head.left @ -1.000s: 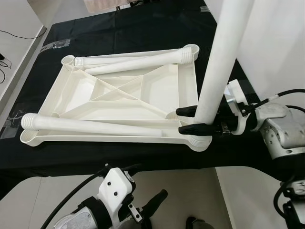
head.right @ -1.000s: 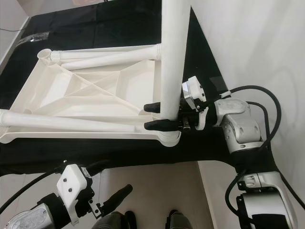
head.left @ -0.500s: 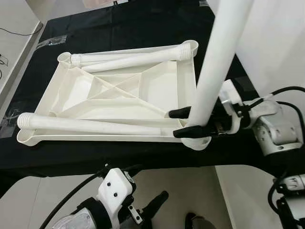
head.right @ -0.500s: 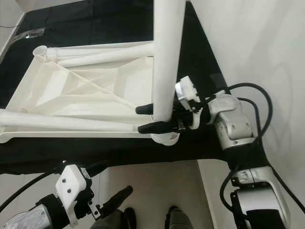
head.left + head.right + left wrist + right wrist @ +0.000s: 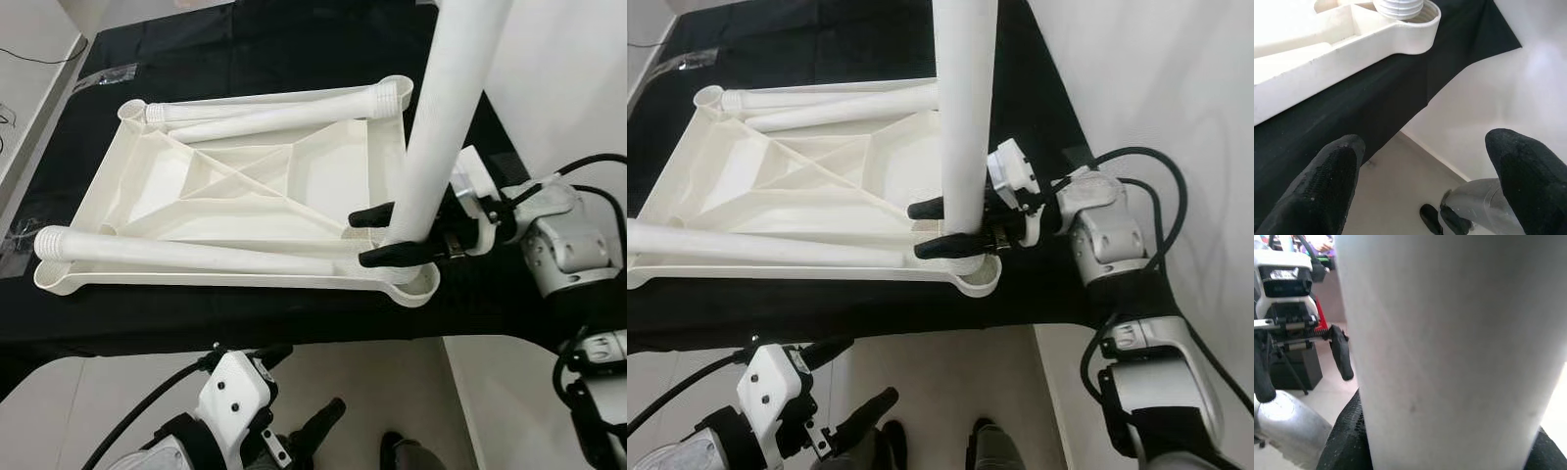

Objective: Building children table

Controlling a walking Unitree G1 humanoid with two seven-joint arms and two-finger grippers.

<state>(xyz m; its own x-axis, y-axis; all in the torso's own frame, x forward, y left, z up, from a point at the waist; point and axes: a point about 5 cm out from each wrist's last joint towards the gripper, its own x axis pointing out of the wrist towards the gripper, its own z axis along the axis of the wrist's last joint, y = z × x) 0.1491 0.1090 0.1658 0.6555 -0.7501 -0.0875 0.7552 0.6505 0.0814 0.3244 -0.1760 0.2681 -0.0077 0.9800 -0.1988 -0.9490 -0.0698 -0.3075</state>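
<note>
Since a second ago the right gripper (image 5: 387,235) has carried the upright leg (image 5: 441,108) a little inward, with its lower end still at the corner socket (image 5: 416,284); part of that shift is the camera moving too. That gripper is clenched around the leg near its base, one black finger on each side, as the right wrist view confirms. The leg stands almost vertical, leaning slightly, over the near right corner of the upturned tabletop (image 5: 245,196), which lies on the black-covered surface (image 5: 245,49).

As I judge it, the build is at an early stage. No leg looks seated. Three more legs rest loose on the tabletop: one long leg (image 5: 186,255) along the near edge and two further legs (image 5: 265,117) along the far edge.

The left gripper (image 5: 1420,171) hangs below the surface edge, fingers spread apart and holding nothing.
</note>
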